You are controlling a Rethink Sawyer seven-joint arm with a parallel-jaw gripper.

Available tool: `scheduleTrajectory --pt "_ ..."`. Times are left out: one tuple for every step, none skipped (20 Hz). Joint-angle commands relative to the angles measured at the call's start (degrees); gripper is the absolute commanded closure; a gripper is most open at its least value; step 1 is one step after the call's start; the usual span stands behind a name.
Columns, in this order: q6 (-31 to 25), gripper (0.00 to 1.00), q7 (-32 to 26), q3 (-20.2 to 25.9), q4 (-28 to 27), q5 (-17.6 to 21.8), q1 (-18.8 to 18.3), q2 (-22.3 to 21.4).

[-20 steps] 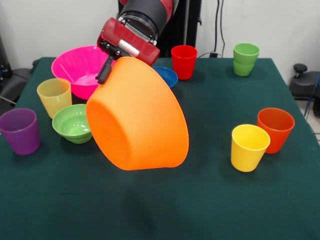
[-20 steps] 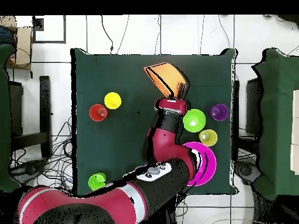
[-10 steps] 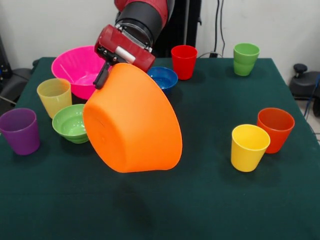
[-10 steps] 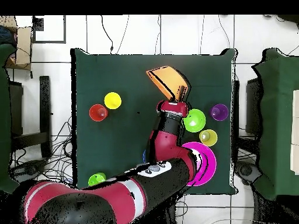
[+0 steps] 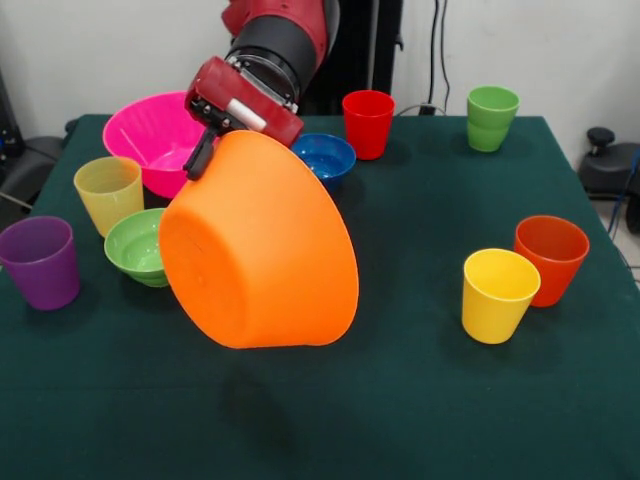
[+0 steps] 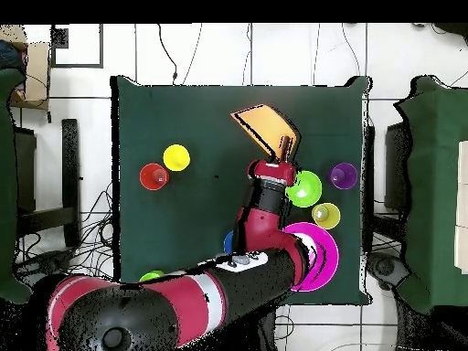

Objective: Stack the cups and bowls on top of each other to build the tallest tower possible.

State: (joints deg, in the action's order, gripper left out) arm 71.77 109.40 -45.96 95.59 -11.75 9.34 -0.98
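Clearly held aloft: large orange bowl (image 5: 258,245), gripped at its rim by the gripper (image 5: 210,140), one dark finger (image 5: 201,153) visible pressed against the outer wall, the other hidden inside. Tilted hard, base turned toward the front camera, opening facing back and down, well clear of the green table (image 5: 420,400).

From the front only: glossy pink bowl (image 5: 150,135) behind the gripper, small light green bowl (image 5: 138,245) partly hidden by the orange one, blue bowl (image 5: 325,155) peeking out past its upper edge. Pale yellow cup (image 5: 108,192) just beside the green bowl, purple cup (image 5: 40,262) near the table's edge. Red cup (image 5: 368,122) and green cup (image 5: 492,117) upright at the back; bright yellow cup (image 5: 497,294) and orange-red cup (image 5: 550,259) side by side, touching or nearly so.

From overhead only: orange bowl's (image 6: 262,128) outer wall seen as a slanted wedge, hanging over bare cloth; arm (image 6: 183,302) covering most of the blue bowl and green cup.
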Motion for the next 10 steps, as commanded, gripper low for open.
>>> scheduleTrajectory --pt "4.75 1.0 -2.74 3.37 -1.58 -6.15 1.74 3.59" --pt "5.23 1.0 -2.8 3.2 -1.53 -6.64 1.88 4.0" --pt "5.7 1.0 -2.82 3.06 -1.34 -7.26 2.16 4.43" --pt "6.11 1.0 -2.72 2.95 -1.05 -7.76 2.43 4.81" --pt "6.57 1.0 -2.62 2.86 -0.62 -8.28 2.81 5.23" --pt "7.03 1.0 -2.53 2.77 -0.19 -8.8 3.18 5.65" --pt "7.47 1.0 -2.46 2.63 0.31 -9.24 3.68 6.05" --pt "7.81 1.0 -2.37 2.54 0.76 -9.61 4.13 6.44" --pt "8.15 1.0 -2.29 2.44 1.2 -9.97 4.58 6.83" --pt "8.39 1.0 -2.05 2.36 1.56 -10.12 4.94 7.2"
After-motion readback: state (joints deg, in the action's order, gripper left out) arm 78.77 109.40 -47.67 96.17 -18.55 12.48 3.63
